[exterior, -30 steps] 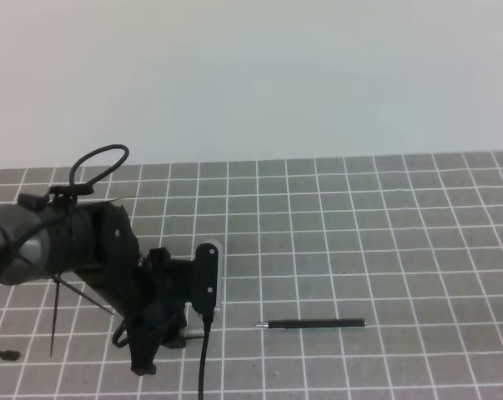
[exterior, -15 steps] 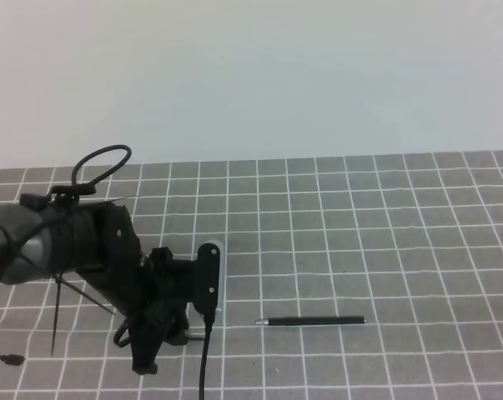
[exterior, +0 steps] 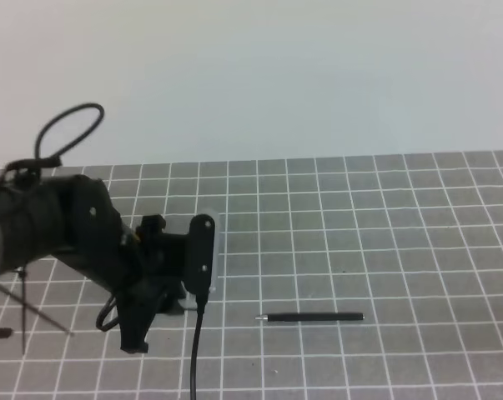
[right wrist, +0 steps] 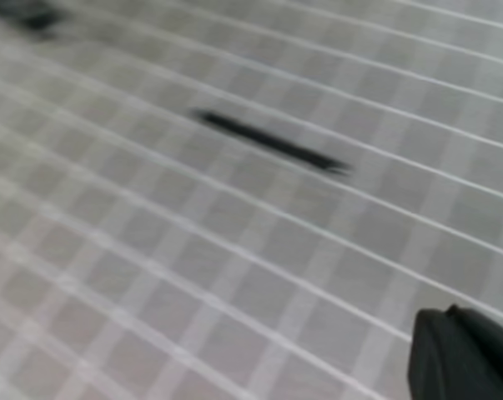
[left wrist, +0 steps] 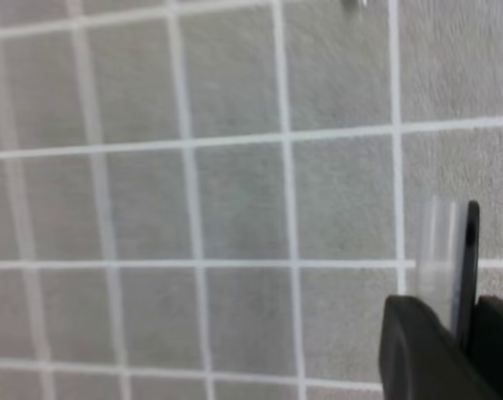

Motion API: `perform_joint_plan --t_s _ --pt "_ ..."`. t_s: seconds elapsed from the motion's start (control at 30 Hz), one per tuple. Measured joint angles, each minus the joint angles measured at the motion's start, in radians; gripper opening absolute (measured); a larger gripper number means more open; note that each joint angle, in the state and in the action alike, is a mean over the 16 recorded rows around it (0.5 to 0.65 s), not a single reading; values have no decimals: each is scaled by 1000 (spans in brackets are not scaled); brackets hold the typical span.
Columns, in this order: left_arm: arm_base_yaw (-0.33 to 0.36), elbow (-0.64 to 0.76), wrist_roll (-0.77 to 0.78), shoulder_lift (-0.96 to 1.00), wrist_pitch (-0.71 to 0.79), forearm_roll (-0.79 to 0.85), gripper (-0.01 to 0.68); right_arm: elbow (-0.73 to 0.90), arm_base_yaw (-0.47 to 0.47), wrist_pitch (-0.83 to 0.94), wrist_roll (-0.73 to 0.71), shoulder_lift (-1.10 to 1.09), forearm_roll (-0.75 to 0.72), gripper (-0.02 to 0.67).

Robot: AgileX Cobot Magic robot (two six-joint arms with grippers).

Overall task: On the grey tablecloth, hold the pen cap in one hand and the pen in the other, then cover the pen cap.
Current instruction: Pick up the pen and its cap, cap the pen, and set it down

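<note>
Left arm: black jointed arm (exterior: 59,229) enters from the left edge of the exterior high view, forearm angled down and to the right, wrist bent, a black cable looping above it and another hanging below. Left gripper (left wrist: 461,329): two dark fingers pressed close together in the left wrist view, with a thin dark sliver and a clear strip standing up between them. Right gripper (right wrist: 472,354): only a blurred dark tip shows at the lower right corner of the right wrist view; jaws closed.
</note>
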Motion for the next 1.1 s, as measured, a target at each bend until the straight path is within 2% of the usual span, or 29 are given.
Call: perform_joint_plan --t_s 0.2,0.37,0.53,0.77,0.93,1.1 --pt "0 0 -51 -107 21 -16 1 -126 6 195 -156 113 114 4" --pt "-1 0 -104 -175 40 -28 1 -310 38 352 -215 286 83 4" --pt "-1 0 -139 -208 49 -42 1 -529 121 472 -218 503 -89 4" --pt "-1 0 -164 -213 47 -77 1 -775 323 521 -199 803 -412 4" --pt "-1 0 -165 -208 37 -102 1 -873 473 494 -162 986 -627 4" --pt "-1 1 -166 -203 42 -116 1 -912 572 422 -107 1114 -750 23"
